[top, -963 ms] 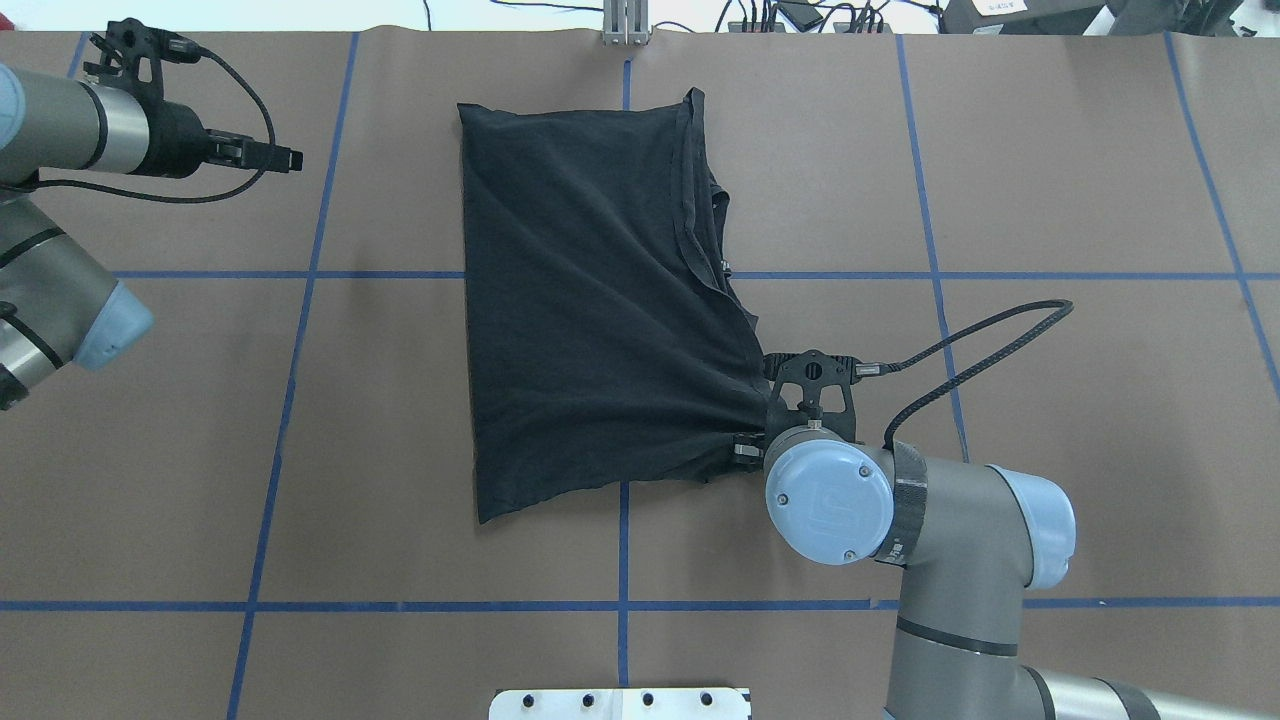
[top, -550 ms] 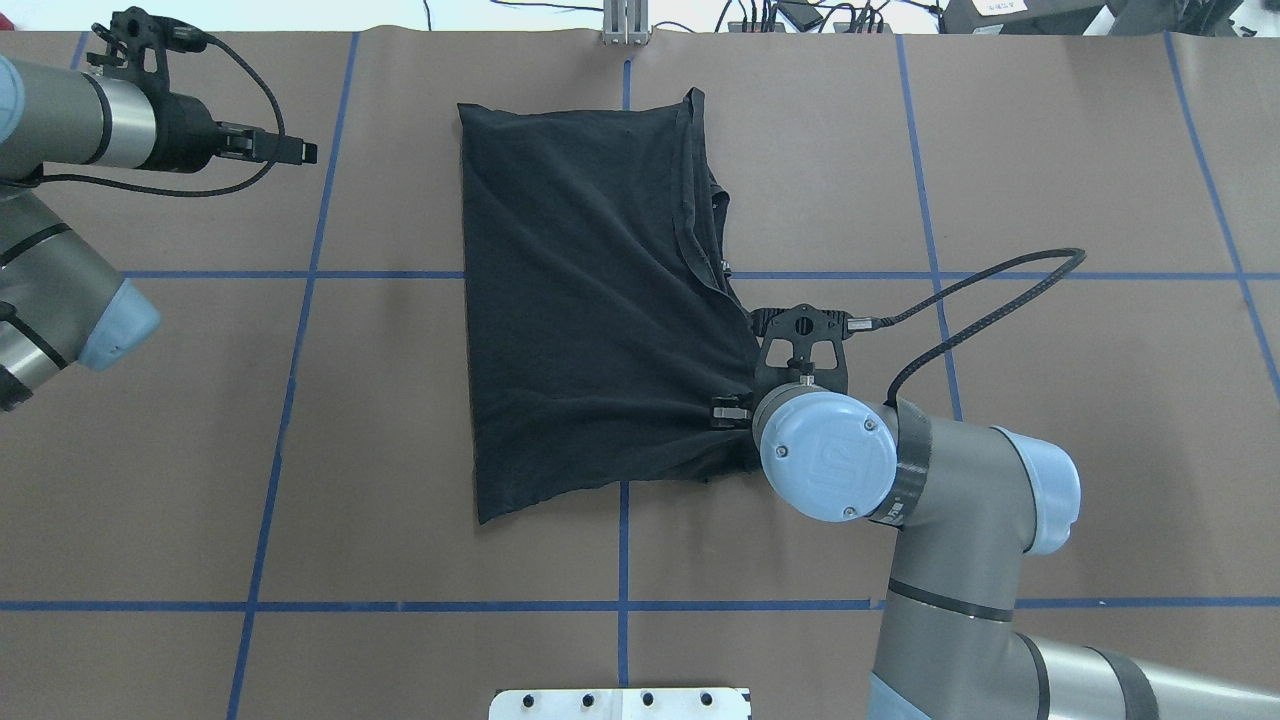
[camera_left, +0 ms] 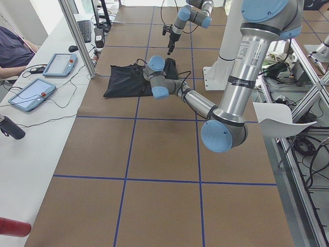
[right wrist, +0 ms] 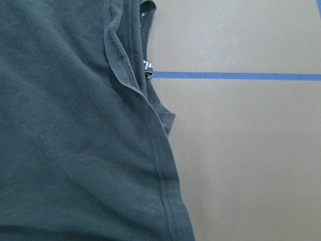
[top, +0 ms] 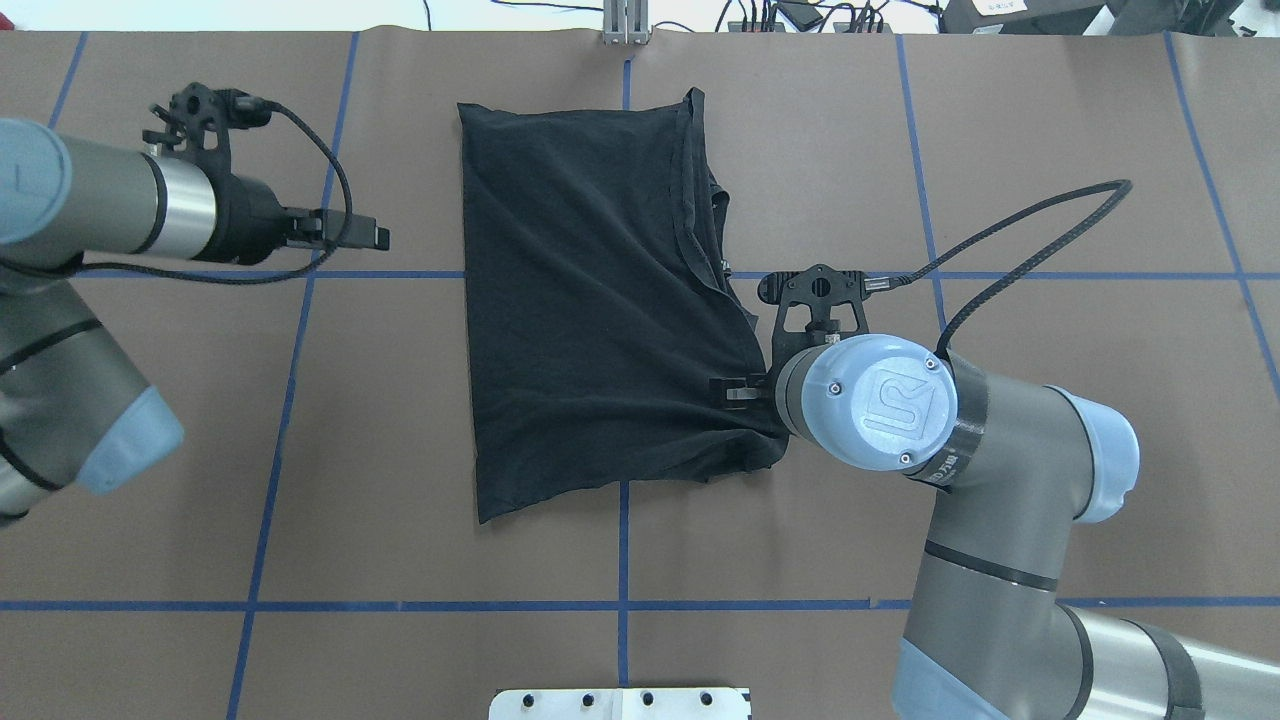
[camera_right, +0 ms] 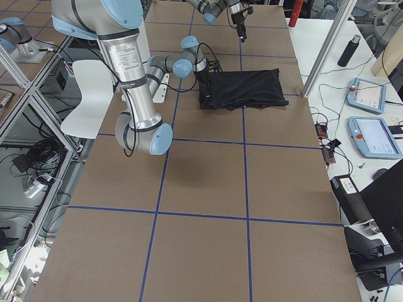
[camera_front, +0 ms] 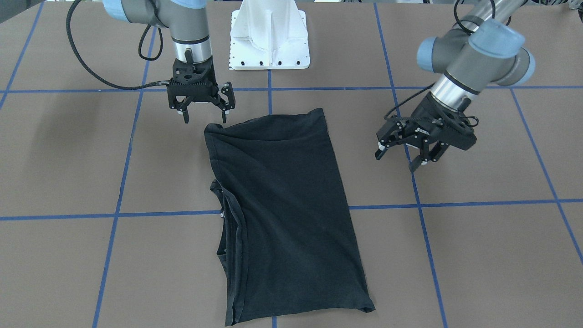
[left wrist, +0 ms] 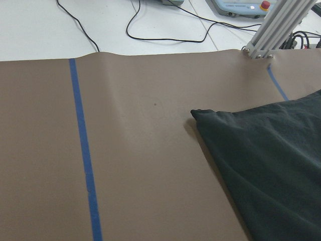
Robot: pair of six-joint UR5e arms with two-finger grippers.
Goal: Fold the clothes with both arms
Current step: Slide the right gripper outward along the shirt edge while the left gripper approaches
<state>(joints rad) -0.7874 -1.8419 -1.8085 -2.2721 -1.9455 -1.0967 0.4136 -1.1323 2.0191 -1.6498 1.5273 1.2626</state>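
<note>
- The left arm (top: pixel 100 215) reaches in from the robot's left side. Its forearm is nearly level and its wrist slants forward and down.
- The left pincer (camera_front: pixel 396 161) hangs in the air at a tilt. Its two fingers are spread apart with nothing between them.
- The right arm (top: pixel 990 470) is bent sharply, with its wrist turned straight down.
- The right pincer (camera_front: pixel 205 117) points vertically downward, held low. Its fingers are spread wide and grip nothing.
</note>
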